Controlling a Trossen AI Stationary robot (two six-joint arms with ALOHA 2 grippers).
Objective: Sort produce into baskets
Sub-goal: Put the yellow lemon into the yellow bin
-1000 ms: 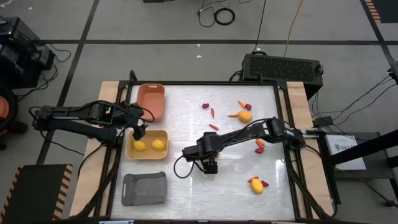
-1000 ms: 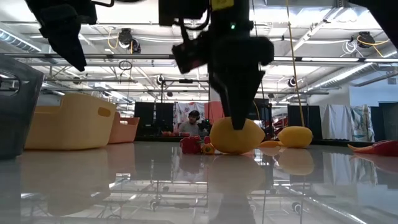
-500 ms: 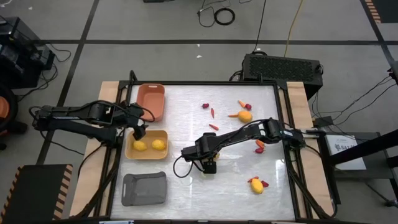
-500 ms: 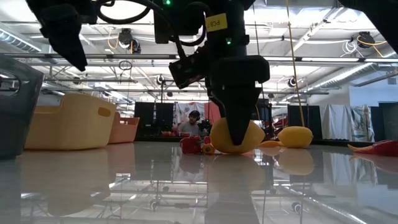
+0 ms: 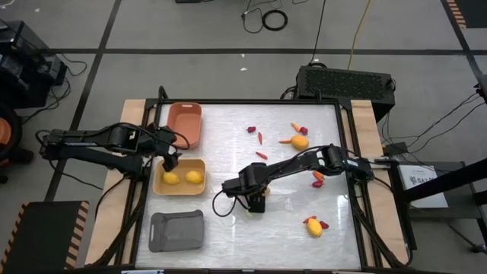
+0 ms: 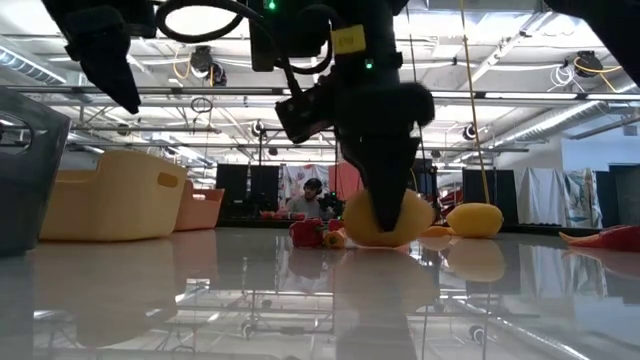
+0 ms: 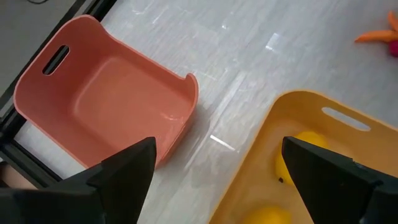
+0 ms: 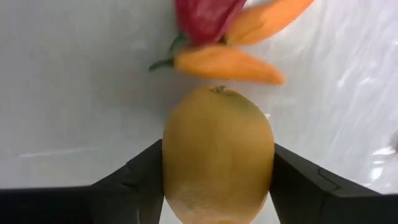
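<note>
Mid-table, the yellow fruit (image 8: 217, 152) is held between the narrowed jaws of the right gripper (image 5: 257, 202), and could be squeezed out sideways if gripped off-centre on its rounded skin.

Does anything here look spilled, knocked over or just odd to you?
Nothing looks damaged or tipped. The loose produce still scattered across the table is unsorted, not spilled. The yellow basket holds two yellow fruits; the salmon basket is empty. The right pincer has a yellow fruit between its fingers.
</note>
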